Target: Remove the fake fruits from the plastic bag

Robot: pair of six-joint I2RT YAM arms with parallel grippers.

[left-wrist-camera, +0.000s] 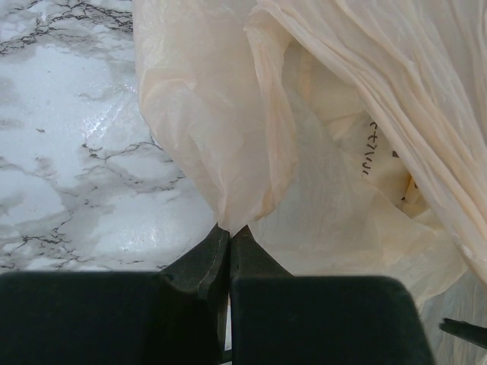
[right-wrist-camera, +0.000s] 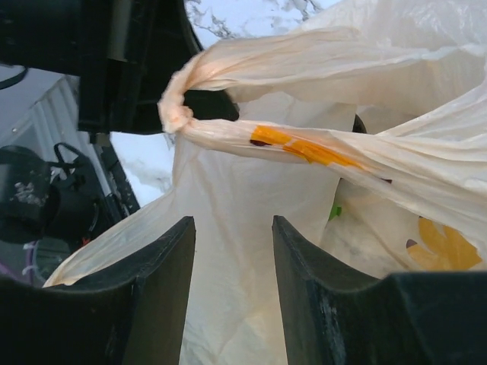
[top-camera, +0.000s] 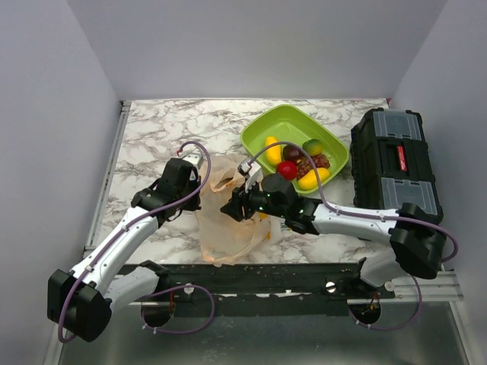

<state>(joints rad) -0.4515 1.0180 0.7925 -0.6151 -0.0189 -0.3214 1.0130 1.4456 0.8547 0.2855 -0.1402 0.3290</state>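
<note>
The peach-orange plastic bag (top-camera: 227,217) lies crumpled on the marble table between my two arms. My left gripper (top-camera: 199,193) is shut on a fold of the bag's edge (left-wrist-camera: 228,226) and the bag (left-wrist-camera: 327,152) fills the upper middle and right of its view. My right gripper (top-camera: 227,207) is open at the bag's right side, its fingers (right-wrist-camera: 163,258) astride the bag's film (right-wrist-camera: 236,228) without pinching it. A knotted bag handle (right-wrist-camera: 179,114) hangs above them. A yellow shape (right-wrist-camera: 445,245) and a green speck (right-wrist-camera: 335,211) show through the film. Several fake fruits (top-camera: 287,169) lie in the tray.
The lime-green tray (top-camera: 262,129) stands at the back right of the bag, holding a red apple, yellow pieces (top-camera: 272,150) and dark pieces. A black toolbox (top-camera: 396,163) stands at the far right. The table's front edge runs just below the bag.
</note>
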